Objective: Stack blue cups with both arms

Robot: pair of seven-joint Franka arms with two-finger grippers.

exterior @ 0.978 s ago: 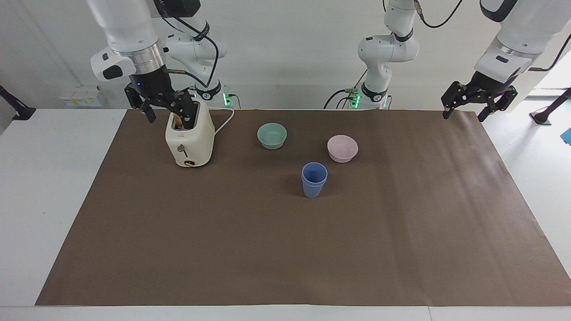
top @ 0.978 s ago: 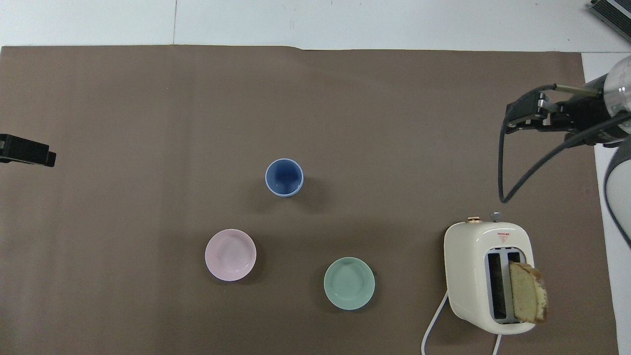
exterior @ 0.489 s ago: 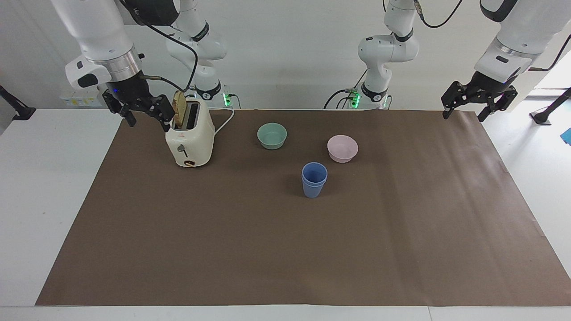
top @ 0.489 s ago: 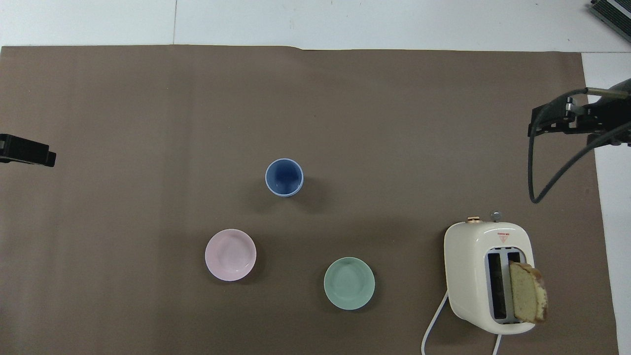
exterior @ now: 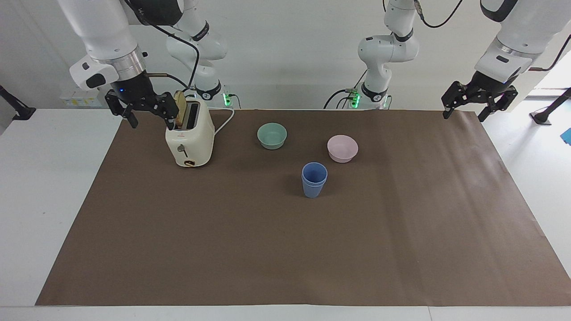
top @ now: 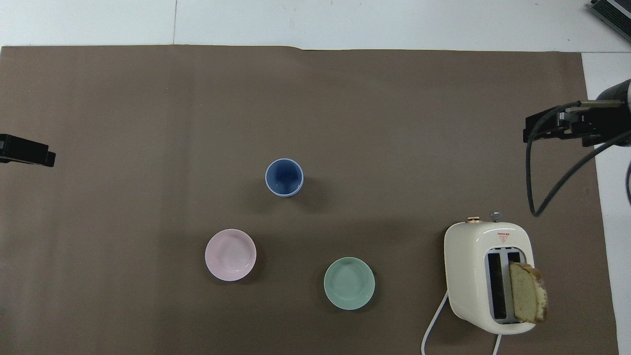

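Blue plastic marks the landmark: the blue cups (exterior: pixel 314 179) stand nested one inside the other, upright on the brown paper sheet (exterior: pixel 285 249) that covers the desk (exterior: pixel 40 187), roughly at the sheet's middle. The pink bowl (exterior: pixel 342 148) sits near the stack, nearer to the robots and a little toward the left arm's end of the desk. The teal bowl (exterior: pixel 272 135) also lies nearer to the robots than the stack, toward the right arm's end and apart from the pink bowl. Well away from the stack toward the right arm's end stands the cream toaster (exterior: pixel 189 138), with a slice of bread (exterior: pixel 180 112) poking up from one of its slots and a white cord (exterior: pixel 225 122) trailing off toward the robots. The right pincer (exterior: pixel 142 113) hangs high in the air, well above the toaster's height and farther from the robots, over the sheet's edge, its fingers spread apart and holding nothing. The left pincer (exterior: pixel 466 111) hangs over the sheet's edge at the left arm's end, well apart from the stack, its fingers likewise spread and holding nothing. In the overhead view the stack (top: pixel 284 177) shows as a single blue rim, the left pincer (top: pixel 27 150) only as a dark tip at the picture's edge, and the right pincer (top: pixel 562 125) as a dark shape with a looping cable, over the sheet's edge.
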